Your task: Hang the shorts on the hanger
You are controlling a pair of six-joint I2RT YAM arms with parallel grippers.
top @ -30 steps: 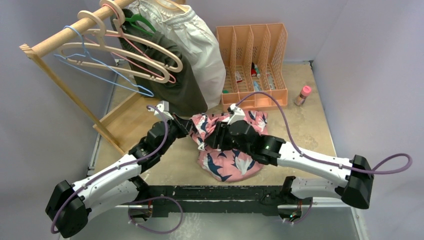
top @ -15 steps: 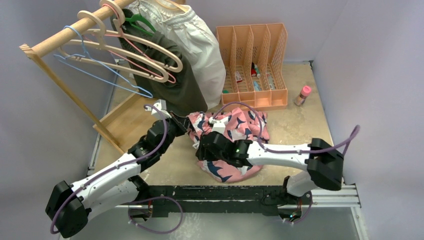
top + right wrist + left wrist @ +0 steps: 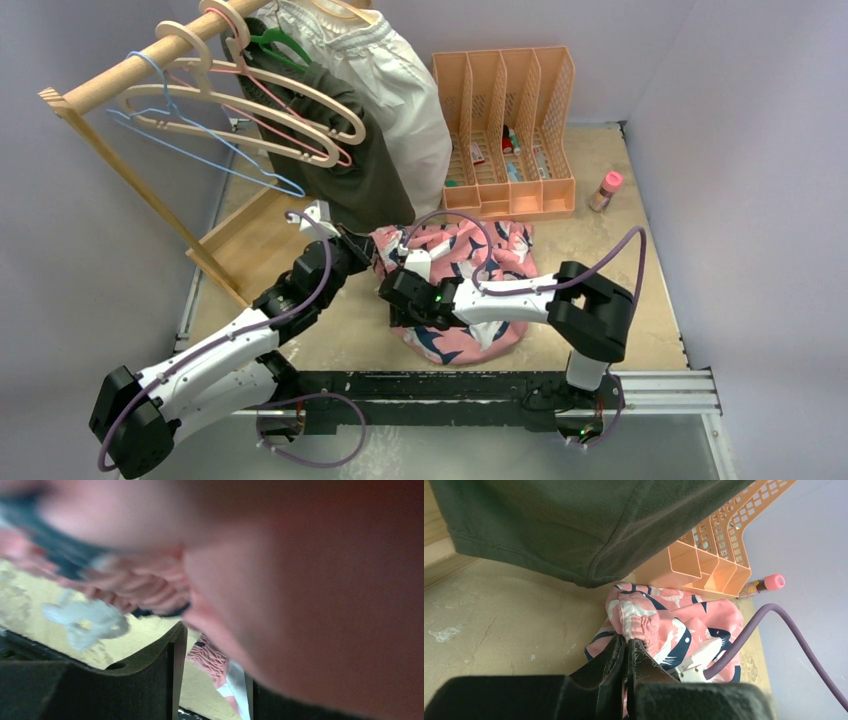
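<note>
From above, the shorts (image 3: 480,250) lie in a rumpled pink heap on the table (image 3: 610,240), in front of the orange file organiser (image 3: 510,130) and well apart from the light-blue wire hanger (image 3: 285,183), which hangs from the wooden rail (image 3: 130,70) at the far left among thicker beige hangers. The left gripper (image 3: 368,252) sits at the heap's left edge, just below the dark olive garment (image 3: 350,170), and the right gripper (image 3: 395,295) is pressed into the near left side of the same heap, so both work the same end of the cloth. In the left wrist view the fingers (image 3: 616,652) are clenched tight on a gathered bunch of the elastic waistband, which stands up from the fabric; the olive hem hangs right above. The right wrist view is mostly smothered by blurred pink cloth against the lens; below it the dark fingers (image 3: 172,665) stand apart with a ribbed strip of waistband in the gap, though I cannot tell whether they actually pinch it. To my eye the step in hand is securing a second hold on the waistband. Next would call for closing firmly there, then drawing the two holds apart to spread the waist before carrying it toward the blue hanger
</note>
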